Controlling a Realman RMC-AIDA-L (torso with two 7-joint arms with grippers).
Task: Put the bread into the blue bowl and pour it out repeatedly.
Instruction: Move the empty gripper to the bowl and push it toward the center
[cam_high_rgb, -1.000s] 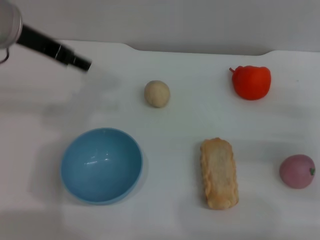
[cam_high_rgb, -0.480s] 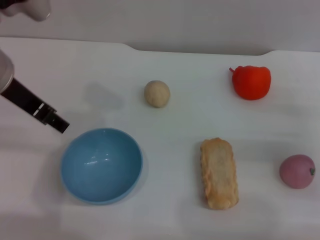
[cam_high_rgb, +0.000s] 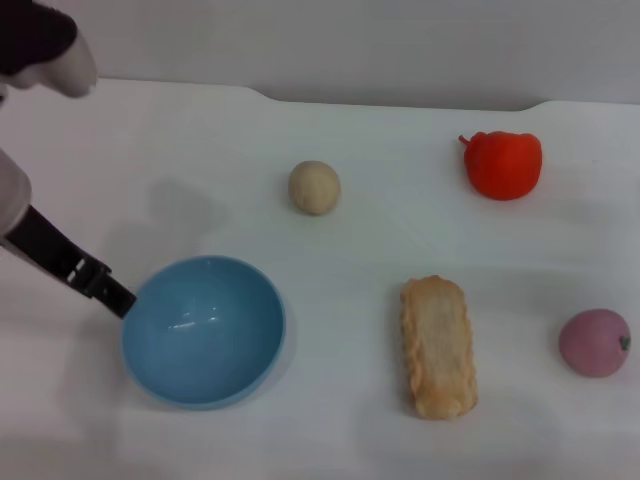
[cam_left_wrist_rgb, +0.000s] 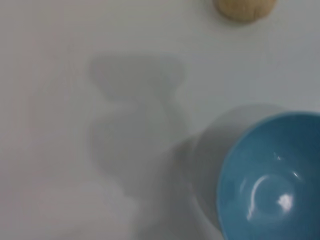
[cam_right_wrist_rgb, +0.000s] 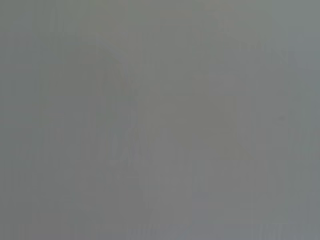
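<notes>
- Now the left pincer (cam_high_rgb: 118, 298) is still well above the table, over the left rim of the blue bowl (cam_high_rgb: 204, 330), with its dark tip right at the edge.
- Half a second ago that tip was a bit higher and just off the rim, and a second ago it was far up near the back left of the tabletop (cam_high_rgb: 400, 240).
- I cannot tell if the left pincer is open or closed, since only one dark bar shows.
- The blue bowl stands upright in the same spot as before, with nothing in it.
- In the left wrist view the blue bowl (cam_left_wrist_rgb: 272, 175) fills one corner, and the round beige ball (cam_left_wrist_rgb: 245, 9) peeks in at the edge.
- The bread (cam_high_rgb: 438, 346) lies flat on the tabletop, pale side up, well to the right of the bowl, and it has not moved.
- The beige ball (cam_high_rgb: 314, 187) sits behind the bowl and bread.
- The red pepper (cam_high_rgb: 503, 164) and the pink fruit (cam_high_rgb: 594, 342) stay on the right side.
- The right pincer does not show anywhere; its wrist view is plain grey.
</notes>
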